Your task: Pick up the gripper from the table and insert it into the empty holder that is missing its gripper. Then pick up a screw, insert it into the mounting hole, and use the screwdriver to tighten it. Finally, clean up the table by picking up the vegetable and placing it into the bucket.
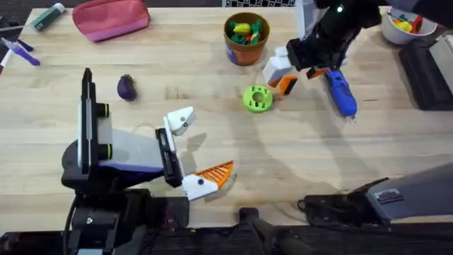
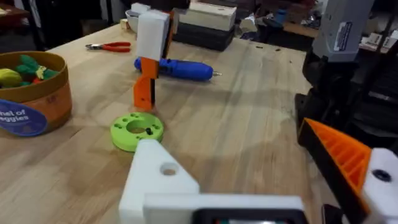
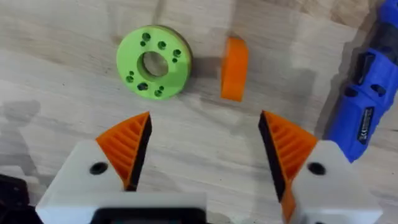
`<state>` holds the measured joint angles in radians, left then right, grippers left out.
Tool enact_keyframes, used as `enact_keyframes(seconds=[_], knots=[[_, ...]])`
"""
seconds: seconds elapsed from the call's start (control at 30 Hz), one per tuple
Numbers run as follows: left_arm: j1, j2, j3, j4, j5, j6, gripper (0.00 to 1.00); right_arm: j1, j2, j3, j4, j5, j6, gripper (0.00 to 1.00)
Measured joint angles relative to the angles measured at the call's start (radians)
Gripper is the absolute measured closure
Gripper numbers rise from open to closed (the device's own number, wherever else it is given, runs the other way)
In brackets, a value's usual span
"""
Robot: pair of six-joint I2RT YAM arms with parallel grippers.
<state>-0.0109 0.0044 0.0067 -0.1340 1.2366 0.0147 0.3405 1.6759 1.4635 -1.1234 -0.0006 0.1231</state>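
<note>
The right claw (image 3: 202, 152), spread wide, hovers over the gripper (image 3: 234, 67), which lies lengthwise just beyond its fingertips, mid-frame.

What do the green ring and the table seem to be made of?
The green ring looks like matte plastic, perhaps 3D-printed: uniform bright colour, dull surface, neat small holes around its centre. The table looks like pale wood with a smooth, slightly sheeny finish: grain lines and plank seams run across it.

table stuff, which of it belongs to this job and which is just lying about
Job: gripper, holder, green disc, screwdriver, vegetable, bucket.

Lying about: pink pouch, red pliers, white bowl.
</note>
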Motion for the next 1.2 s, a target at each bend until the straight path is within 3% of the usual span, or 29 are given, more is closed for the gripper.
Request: enact_keyframes(seconds=[1.0,1.2], knots=[[0.0,0.0,0.0,0.0,0.0,0.0,0.015,0.007,0.098,0.038,-0.003,0.035,0.008,0.007],[0.0,0.0,0.0,0.0,0.0,0.0,0.014,-0.032,0.137,0.039,0.024,0.056,0.004,0.008]])
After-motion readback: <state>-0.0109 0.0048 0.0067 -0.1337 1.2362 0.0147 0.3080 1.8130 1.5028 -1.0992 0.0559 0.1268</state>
